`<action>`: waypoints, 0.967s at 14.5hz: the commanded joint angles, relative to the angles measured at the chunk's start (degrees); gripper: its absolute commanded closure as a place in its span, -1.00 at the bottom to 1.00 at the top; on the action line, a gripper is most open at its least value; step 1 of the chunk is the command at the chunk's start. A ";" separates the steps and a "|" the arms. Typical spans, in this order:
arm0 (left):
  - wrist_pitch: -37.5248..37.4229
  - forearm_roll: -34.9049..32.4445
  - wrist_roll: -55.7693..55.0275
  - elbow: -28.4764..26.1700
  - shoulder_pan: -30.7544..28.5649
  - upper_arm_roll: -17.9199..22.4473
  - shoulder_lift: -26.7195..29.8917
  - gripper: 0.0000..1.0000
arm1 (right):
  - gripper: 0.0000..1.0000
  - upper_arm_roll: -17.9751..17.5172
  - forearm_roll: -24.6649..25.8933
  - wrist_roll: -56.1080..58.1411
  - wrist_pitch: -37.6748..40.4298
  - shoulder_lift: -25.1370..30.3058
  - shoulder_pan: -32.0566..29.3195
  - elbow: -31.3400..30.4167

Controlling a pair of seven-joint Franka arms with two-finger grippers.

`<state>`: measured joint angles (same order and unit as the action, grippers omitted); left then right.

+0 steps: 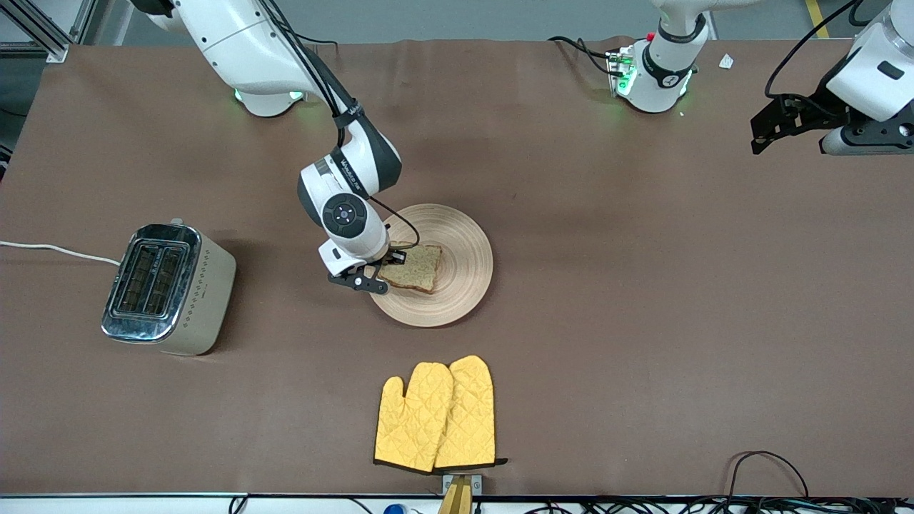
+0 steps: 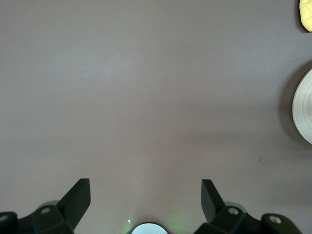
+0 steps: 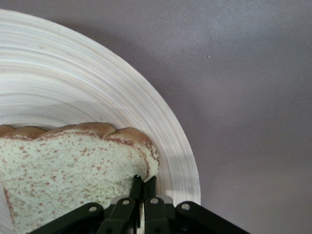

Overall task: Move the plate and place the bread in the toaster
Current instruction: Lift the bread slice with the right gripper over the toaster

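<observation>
The round light-wood plate (image 1: 457, 250) lies mid-table, with the brown bread slice (image 1: 413, 268) on it. My right gripper (image 1: 376, 273) is at the plate's rim toward the toaster, shut on the bread's corner. In the right wrist view the dark fingers (image 3: 138, 187) pinch the bread (image 3: 68, 170) at its edge, over the plate (image 3: 87, 92). The toaster (image 1: 168, 288) stands toward the right arm's end of the table, slots empty. My left gripper (image 1: 767, 132) waits, open and empty, high over the left arm's end; its view shows its fingertips (image 2: 80, 192) and the plate's edge (image 2: 304, 105).
A pair of yellow oven mitts (image 1: 437, 414) lies nearer to the front camera than the plate, by the table's edge. The toaster's white cord (image 1: 57, 250) runs off the table's end. Cables lie along the front edge.
</observation>
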<state>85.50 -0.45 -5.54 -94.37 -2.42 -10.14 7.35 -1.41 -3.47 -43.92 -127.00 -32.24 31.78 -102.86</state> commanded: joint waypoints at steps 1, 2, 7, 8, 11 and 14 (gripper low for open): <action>-0.24 -0.87 1.06 1.47 0.05 0.12 -0.76 -1.00 | 0.99 0.53 1.88 -0.90 11.89 1.82 0.21 6.85; -0.24 -0.87 0.97 1.64 0.05 0.12 -0.76 -1.00 | 0.99 0.53 3.37 -0.99 18.13 2.44 0.12 10.53; -0.33 -0.87 0.18 2.70 0.31 0.03 -1.38 -1.00 | 0.99 2.28 9.79 -0.90 37.68 7.00 -2.15 19.79; -0.33 -0.87 0.18 2.70 0.22 0.03 -1.46 -1.00 | 0.99 2.72 10.67 -0.64 39.09 7.71 -3.03 20.41; 0.02 -0.78 0.00 2.70 0.13 0.12 -2.08 -1.00 | 0.99 4.91 15.31 -0.55 46.73 8.25 -4.45 24.27; 1.07 -0.87 0.00 2.70 0.05 0.12 -2.78 -1.00 | 0.99 5.10 26.81 -1.25 53.50 7.98 -4.18 24.11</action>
<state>86.23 -0.45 -5.55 -93.09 -2.42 -10.13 5.51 3.98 17.07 -44.28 -77.34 -24.10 27.16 -78.89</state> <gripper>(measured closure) 0.000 0.952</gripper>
